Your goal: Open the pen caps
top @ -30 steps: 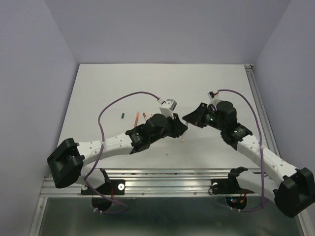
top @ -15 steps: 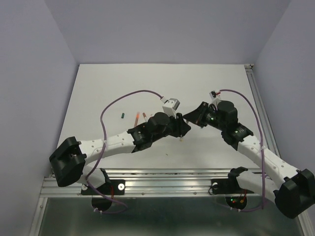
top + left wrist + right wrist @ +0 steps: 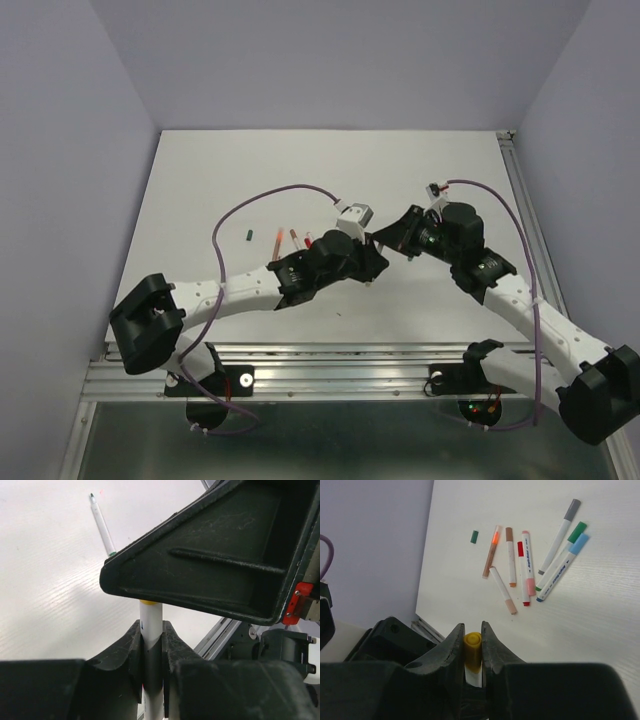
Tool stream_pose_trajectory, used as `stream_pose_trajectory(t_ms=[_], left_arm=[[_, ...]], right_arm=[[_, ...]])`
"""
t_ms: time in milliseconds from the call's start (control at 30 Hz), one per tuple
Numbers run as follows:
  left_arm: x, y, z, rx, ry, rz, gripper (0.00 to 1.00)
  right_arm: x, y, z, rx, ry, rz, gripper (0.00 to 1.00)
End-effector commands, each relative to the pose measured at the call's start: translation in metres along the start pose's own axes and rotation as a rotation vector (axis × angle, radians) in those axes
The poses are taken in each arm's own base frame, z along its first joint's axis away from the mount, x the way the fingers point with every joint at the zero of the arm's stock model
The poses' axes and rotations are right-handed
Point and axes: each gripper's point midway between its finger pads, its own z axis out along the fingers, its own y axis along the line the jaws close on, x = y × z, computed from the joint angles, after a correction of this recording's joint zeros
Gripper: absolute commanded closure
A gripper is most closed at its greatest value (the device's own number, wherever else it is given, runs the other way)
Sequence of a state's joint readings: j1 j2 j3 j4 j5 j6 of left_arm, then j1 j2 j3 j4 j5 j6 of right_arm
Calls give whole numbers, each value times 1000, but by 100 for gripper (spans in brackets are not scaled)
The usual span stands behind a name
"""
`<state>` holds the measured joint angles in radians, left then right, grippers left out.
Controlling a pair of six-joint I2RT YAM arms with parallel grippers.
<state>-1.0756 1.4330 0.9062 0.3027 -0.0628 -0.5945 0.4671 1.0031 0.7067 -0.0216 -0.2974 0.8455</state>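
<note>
A white pen [image 3: 150, 622] with a yellow band [image 3: 148, 601] at its top stands between the fingers of my left gripper [image 3: 151, 630], which is shut on its barrel. The pen's far end runs under the black body of the right gripper [image 3: 210, 570]. In the right wrist view my right gripper [image 3: 472, 626] is shut on that pen's yellow cap [image 3: 472, 647], with white barrel showing just below it. From above, the two grippers meet over mid-table, left [image 3: 370, 264] and right [image 3: 385, 241].
Several pens lie on the white table: orange [image 3: 491, 552], brown [image 3: 510, 555], red-pink [image 3: 525, 567], grey [image 3: 560, 535], green [image 3: 565, 550], blue [image 3: 562, 567]. A loose green cap [image 3: 474, 536] lies apart at their left. A green-tipped pen [image 3: 101, 527] lies beyond the left gripper.
The left arm has shifted right, closer to the right gripper, uncovering more of the pens behind it. The right arm has hardly moved.
</note>
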Motion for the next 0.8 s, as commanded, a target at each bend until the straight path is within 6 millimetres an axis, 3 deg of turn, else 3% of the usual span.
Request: stream_pose_trajectory(t_ms=[0,67,100,133,167,200,333,367,433,533,567,633,667,700,733,767], left_arm=[[3,-28,-18,83,-11,-51,100],[22,-39,-28,113,23,-58,100],[33,-41,-32,118,42,-58,100],[53,-44,-40,123,75,-75,100],[62,-45,-45,123,88,-85,100],[71,-48,-49,128,103,-91,100],[113,-49,-68,116,155,-132,100],[113,-51,-71,105,140,-152,100],[118,-50,-73,99,143,-179,100],[111,-35,-65,9,100,-179,100],[97,-30,-56,-41,61,-178,100],[87,-10,-45,-144,48,-162,100],[63,-10,-36,-163,5,-182,100],[62,-5,-25,-189,7,-168,100],[48,0,-10,-217,-19,-167,100],[41,4,0,-237,-32,-156,100]], right_arm=[[-64,4,-2,127,-247,-65,99],[-84,-18,-1,262,-336,-88,99],[-110,-20,-6,329,-435,-98,99],[-119,-23,-5,369,-463,-110,99],[-126,-30,0,414,-473,-121,99],[-143,-25,-1,441,-521,-143,99],[-169,-31,4,514,-578,-153,99],[-175,-31,7,513,-587,-162,99],[-174,-27,9,496,-568,-172,99],[-156,-37,7,496,-518,-161,99],[-151,-35,-3,483,-519,-159,99],[-124,-60,-16,535,-472,-142,99],[-119,-56,-34,514,-495,-125,99],[-92,-86,-41,571,-453,-94,99],[-81,-94,-49,581,-449,-83,99],[-76,-89,-68,552,-478,-58,99]])
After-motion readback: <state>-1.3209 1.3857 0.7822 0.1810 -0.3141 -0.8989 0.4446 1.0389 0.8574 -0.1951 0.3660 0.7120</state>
